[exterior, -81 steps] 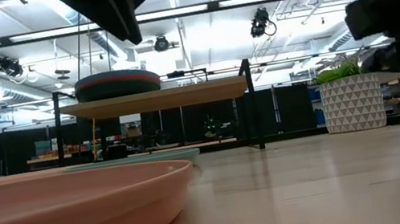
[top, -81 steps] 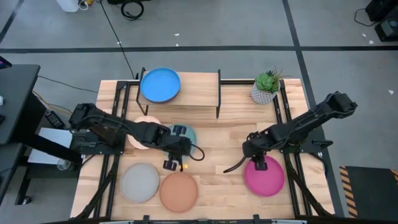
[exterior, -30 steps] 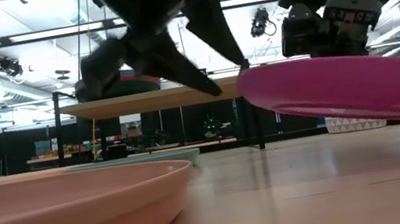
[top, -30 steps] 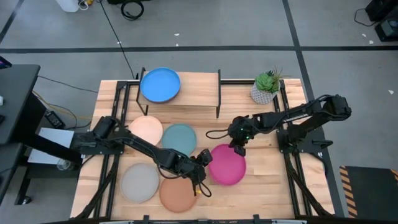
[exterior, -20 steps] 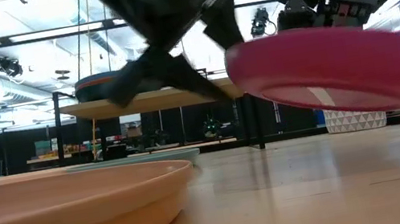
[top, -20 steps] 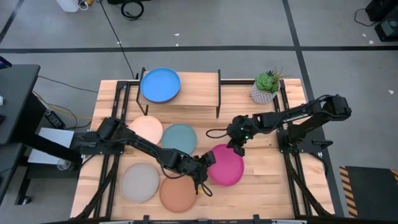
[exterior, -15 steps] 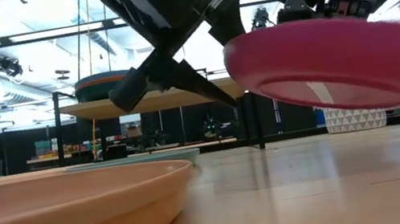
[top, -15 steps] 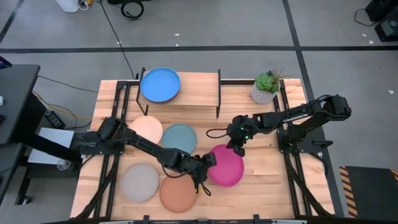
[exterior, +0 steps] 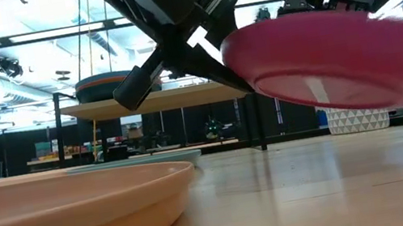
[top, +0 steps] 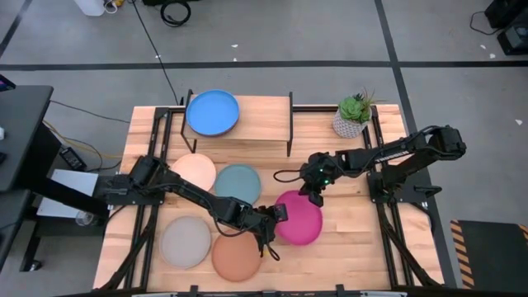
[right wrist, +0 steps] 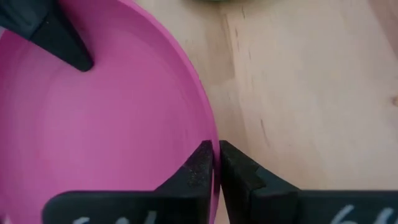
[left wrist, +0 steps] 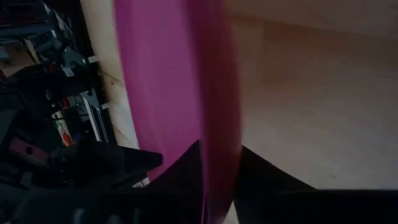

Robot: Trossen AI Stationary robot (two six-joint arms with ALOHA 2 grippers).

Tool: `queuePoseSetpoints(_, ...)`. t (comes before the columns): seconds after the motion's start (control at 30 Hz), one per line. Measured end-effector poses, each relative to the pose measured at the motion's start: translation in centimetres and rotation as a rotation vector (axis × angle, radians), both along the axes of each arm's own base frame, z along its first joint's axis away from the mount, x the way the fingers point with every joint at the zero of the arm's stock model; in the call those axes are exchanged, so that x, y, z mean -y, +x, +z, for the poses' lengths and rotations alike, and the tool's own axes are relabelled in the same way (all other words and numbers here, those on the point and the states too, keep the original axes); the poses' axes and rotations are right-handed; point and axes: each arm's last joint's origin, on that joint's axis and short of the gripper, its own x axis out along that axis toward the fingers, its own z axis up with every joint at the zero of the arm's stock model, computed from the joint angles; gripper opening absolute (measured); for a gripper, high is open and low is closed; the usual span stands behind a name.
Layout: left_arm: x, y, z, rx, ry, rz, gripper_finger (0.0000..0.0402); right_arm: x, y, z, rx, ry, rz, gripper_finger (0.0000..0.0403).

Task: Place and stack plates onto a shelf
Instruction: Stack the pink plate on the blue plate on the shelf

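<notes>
A: Where do we see the magenta plate (top: 299, 219) right now?

B: Lifted off the wooden tabletop (top: 346, 173), roughly mid-table, just right of the terracotta plate (top: 237, 254) and tilted in the low view (exterior: 340, 57). Both arms are on it. The right gripper (top: 314, 196) pinches the rim on the far side — in its wrist view we see one finger (right wrist: 198, 168) inside the rim and the other outside, pressed onto the edge.

A: And the left gripper (top: 275, 216)?

B: At the plate's near-left edge. In its wrist view the rim (left wrist: 211, 124) runs between the two dark fingers (left wrist: 180, 174), which sit on either side of it. We cannot tell whether they are clamped or only straddling it.

A: The other plates?

B: The shelf (top: 264, 115) stands at the far side of the table, with the bright blue plate (top: 212, 112) on top of a stack at its left end; in the low view we see a dark plate and an orange edge beneath it. On the tabletop lie the cream plate (top: 195, 173) and the dark teal plate (top: 238, 183) side by side, nearly touching, with the grey plate (top: 185, 242) and the terracotta one closer to us. A potted plant (top: 353, 115) sits just right of the shelf.
</notes>
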Motion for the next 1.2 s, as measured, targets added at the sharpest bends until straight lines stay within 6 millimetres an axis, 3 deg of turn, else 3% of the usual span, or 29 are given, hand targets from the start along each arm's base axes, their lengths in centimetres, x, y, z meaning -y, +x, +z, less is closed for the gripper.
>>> queuePoseSetpoints(0.1,0.0,0.0,0.0,0.004,-0.001,0.0,0.0046,0.0,0.1,0.0,0.006,-0.004,-0.006,0.0054)
queuePoseSetpoints(0.33,0.0,-0.1,-0.1,-0.008,-0.032,0.012,0.0054,0.2,-0.4,0.9,0.03,0.057,0.028,0.0117)
queuePoseSetpoints(0.47,0.1,-0.8,-0.1,-0.049,-0.059,0.051,0.005,0.5,-1.9,2.5,0.035,0.052,0.008,0.0139)
queuePoseSetpoints(0.57,0.2,-1.9,1.1,-0.068,-0.098,0.106,0.0049,0.5,-3.5,4.1,0.06,0.004,-0.032,0.0145)
queuePoseSetpoints(0.7,0.2,-4.1,3.6,-0.078,-0.198,0.231,0.0049,-0.1,-5.4,5.9,0.107,-0.105,-0.092,0.0145)
queuePoseSetpoints(0.97,0.5,-10.3,11.8,0.184,-0.394,0.463,0.0049,-1.5,-7.0,7.3,0.182,-0.219,-0.155,0.0145)
queuePoseSetpoints(1.07,-1.2,-12.7,14.3,0.315,-0.441,0.621,0.005,-1.6,-7.0,7.3,0.188,-0.237,-0.167,0.0145)
queuePoseSetpoints(1.2,-4.9,-14.9,15.9,0.416,-0.478,0.862,0.005,-1.6,-6.8,7.3,0.189,-0.249,-0.177,0.0145)
